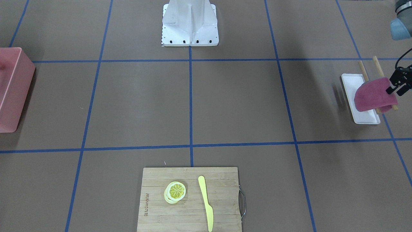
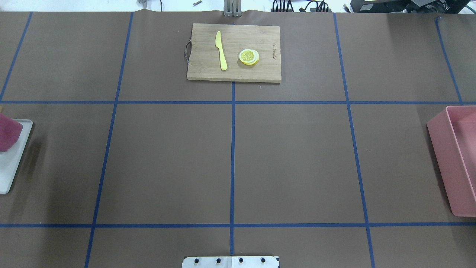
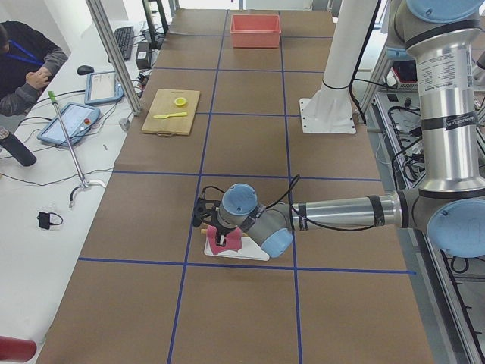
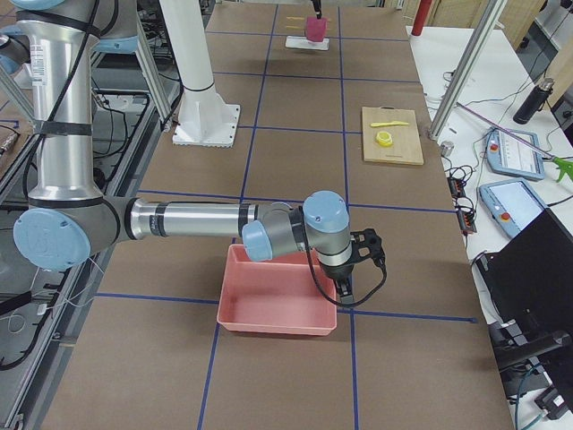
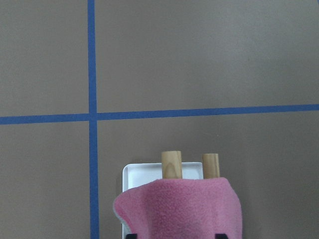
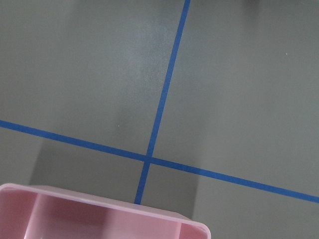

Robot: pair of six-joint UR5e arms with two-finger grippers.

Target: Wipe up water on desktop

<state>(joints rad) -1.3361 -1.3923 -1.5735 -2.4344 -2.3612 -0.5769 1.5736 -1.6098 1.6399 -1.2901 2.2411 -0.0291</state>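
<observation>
Desktop surface point(image 2: 293, 160) shows no visible water. At the robot's left end a pink cloth point(image 1: 373, 96) hangs over a wooden rack point(image 1: 377, 66) on a white tray point(image 1: 351, 83), easy to pinch. The left hand point(image 1: 396, 90) straddles it, fingers apparently spread. The right hand point(image 4: 345, 285) waits by the pink bin point(image 4: 269, 305); I cannot tell its grip.

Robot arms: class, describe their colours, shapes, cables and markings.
Both the left arm and right arm are silver tubes with light-blue joint caps and black bands. Black cables loop near each wrist. The left arm's upright tube bears a printed label. Left gripper and right gripper are black.
</observation>
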